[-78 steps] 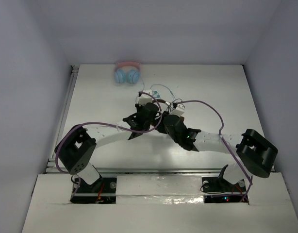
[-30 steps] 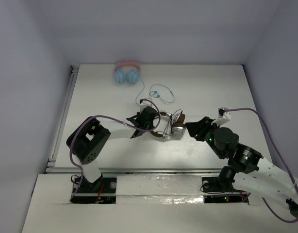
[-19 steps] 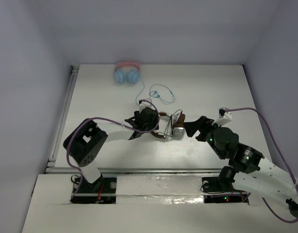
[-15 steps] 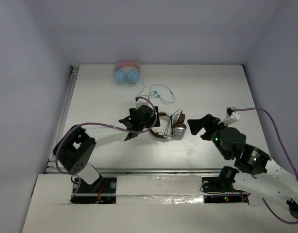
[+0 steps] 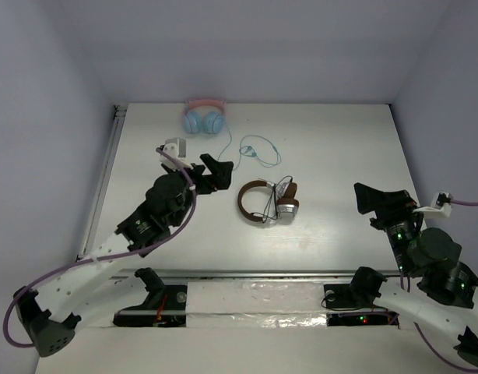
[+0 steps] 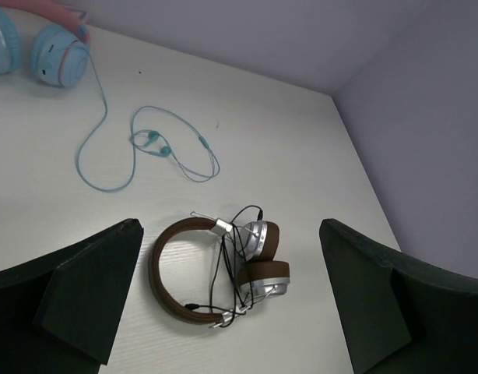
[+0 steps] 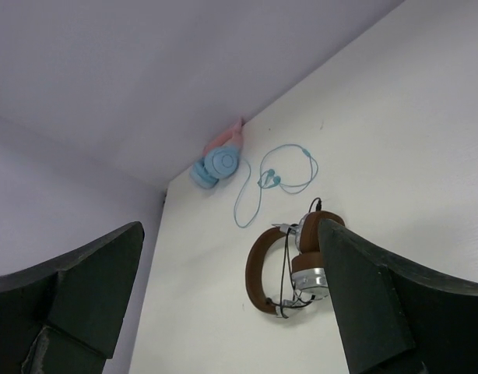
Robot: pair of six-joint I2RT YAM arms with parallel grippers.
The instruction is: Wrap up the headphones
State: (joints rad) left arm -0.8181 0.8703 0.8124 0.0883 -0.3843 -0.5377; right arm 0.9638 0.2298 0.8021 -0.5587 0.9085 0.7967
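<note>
Headphones are laid flat mid-worktop, with the cable looped loosely across the cups. Left gripper and right gripper are both spread wide with nothing held, each still moving, clear on its own side.

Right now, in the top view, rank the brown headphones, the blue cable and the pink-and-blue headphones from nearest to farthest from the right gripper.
From the right gripper:
1. Brown headphones, centre, to its left.
2. Blue cable, just beyond them.
3. Pink-and-blue headphones, at the far back.
</note>
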